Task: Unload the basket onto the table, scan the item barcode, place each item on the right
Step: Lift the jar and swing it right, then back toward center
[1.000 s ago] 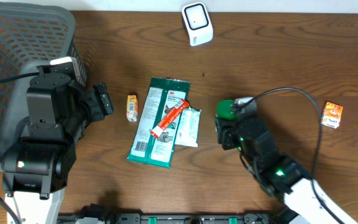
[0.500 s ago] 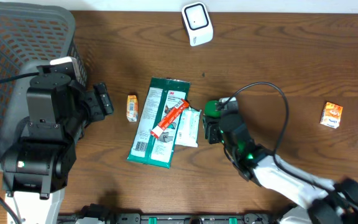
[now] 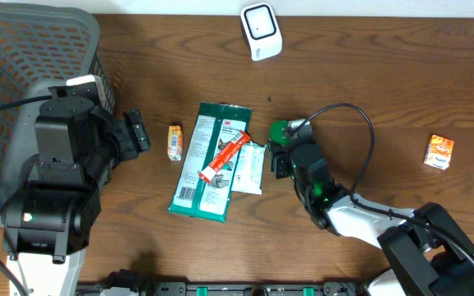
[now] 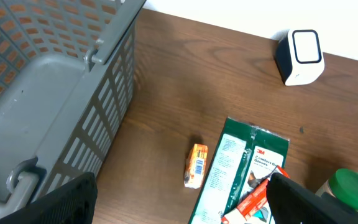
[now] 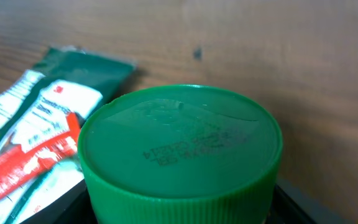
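Right wrist view: right hand (image 3: pixel 281 158) grasps the item (image 3: pixel 281 131), its round green cap (image 5: pixel 180 146) ribbed and faintly stamped.

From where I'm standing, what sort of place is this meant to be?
Probably a mock shop checkout on a wooden table: a white barcode scanner, a grey shopping basket, and packaged goods such as a green glove packet and a green-capped bottle.

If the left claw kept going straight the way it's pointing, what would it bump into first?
Most likely the small orange box, which lies right ahead of the open left gripper. The green packet comes after it. How high the gripper sits is unclear, so it might pass over the box.
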Tool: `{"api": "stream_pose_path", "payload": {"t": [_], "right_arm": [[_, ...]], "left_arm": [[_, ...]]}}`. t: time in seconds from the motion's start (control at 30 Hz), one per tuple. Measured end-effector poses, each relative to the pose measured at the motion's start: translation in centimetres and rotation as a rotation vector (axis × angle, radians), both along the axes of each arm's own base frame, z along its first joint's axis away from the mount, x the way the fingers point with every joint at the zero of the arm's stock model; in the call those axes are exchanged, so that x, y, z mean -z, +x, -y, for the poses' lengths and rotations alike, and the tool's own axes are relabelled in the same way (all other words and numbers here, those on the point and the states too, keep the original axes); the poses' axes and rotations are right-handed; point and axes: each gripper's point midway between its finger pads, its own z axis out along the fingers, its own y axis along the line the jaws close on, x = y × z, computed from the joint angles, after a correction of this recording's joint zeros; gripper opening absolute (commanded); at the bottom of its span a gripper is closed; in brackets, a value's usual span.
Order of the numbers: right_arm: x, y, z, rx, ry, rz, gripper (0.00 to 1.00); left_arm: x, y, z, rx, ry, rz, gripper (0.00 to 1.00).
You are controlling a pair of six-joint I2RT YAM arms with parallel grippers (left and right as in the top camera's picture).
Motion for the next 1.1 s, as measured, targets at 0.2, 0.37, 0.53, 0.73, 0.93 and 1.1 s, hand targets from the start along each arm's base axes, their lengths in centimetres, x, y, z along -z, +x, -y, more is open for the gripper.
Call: {"api": "stream_pose_path", "payload": {"t": [0.2, 0.37, 0.53, 0.73, 0.93, 1.1], "right_arm": [[-0.3, 0.1, -0.3, -0.065, -0.077, 0.044, 0.01], [-0.3, -0.1, -0.8, -0.104, -0.087, 0.046, 0.01], [0.2, -0.4, -0.7, -0.116, -0.101, 0.03, 0.03], [0.6, -0.6, -0.6, -0.12, -0.114, 0.012, 0.01], [1.0, -0.9, -0.5, -0.122, -0.124, -0.006, 0.06], [1.1, -0.9, -0.5, -0.123, -0.126, -0.01, 0.06]], "left_arm": [[0.0, 0.0, 0.0, 0.0, 0.0, 0.0, 0.87], [0.0, 0.0, 0.0, 0.0, 0.0, 0.0, 0.87], [0.0, 0.0, 0.0, 0.0, 0.0, 0.0, 0.87], [0.0, 0.0, 0.0, 0.0, 0.0, 0.0, 0.87], [0.0, 0.0, 0.0, 0.0, 0.0, 0.0, 0.87], [0.0, 0.0, 0.0, 0.0, 0.0, 0.0, 0.87]]}}
